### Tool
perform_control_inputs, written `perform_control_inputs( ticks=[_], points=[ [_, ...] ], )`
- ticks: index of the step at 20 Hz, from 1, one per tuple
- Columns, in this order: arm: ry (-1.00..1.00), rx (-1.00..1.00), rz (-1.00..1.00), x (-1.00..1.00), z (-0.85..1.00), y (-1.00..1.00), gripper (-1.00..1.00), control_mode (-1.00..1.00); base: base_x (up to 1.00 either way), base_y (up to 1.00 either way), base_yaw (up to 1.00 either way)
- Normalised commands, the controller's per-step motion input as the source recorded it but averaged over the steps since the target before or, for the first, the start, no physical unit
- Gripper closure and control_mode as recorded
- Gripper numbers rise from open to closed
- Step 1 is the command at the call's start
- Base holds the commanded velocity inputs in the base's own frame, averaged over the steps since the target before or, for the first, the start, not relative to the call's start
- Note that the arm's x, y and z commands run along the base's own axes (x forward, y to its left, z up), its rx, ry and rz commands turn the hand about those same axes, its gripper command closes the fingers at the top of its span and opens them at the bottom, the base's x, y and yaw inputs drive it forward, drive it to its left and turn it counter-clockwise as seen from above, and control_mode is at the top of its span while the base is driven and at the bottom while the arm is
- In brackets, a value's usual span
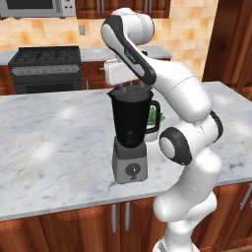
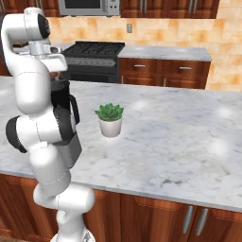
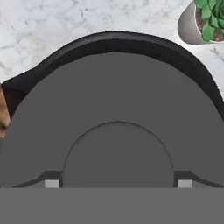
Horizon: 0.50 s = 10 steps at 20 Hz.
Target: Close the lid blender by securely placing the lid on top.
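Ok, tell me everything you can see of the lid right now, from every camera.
In the hand view the lid is a flat, round, matte dark grey disc with a raised round centre. The gripper straddles that centre, one fingertip on either side; whether it actually clamps it is hard to tell. The black rim of the blender curves around the lid's far edge, so the disc lies level over the jar's mouth. In the left base view the lid shows in the jar's mouth below the hand, but whether it is fully seated cannot be judged.

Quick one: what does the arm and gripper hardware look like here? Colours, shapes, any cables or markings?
Glossy white rounded arm links with black bands at the joints; a boxy white hand carries the gripper, whose small fingertips are dark with light grey square pads. No cables visible; there is a small printed marking on the black strip just above the hand.
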Motion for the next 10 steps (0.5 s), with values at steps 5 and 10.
perform_control_inputs(
  ticks=[5,10],
  points=[
    [-0.15,-0.01,0.0,0.01,-0.19,0.0,1.0,-1.0,0.0,0.0,0.0],
    [-0.29,0.0,0.0,0.0,-0.03,0.0,1.0,-1.0,0.0,0.0,0.0]
  ],
)
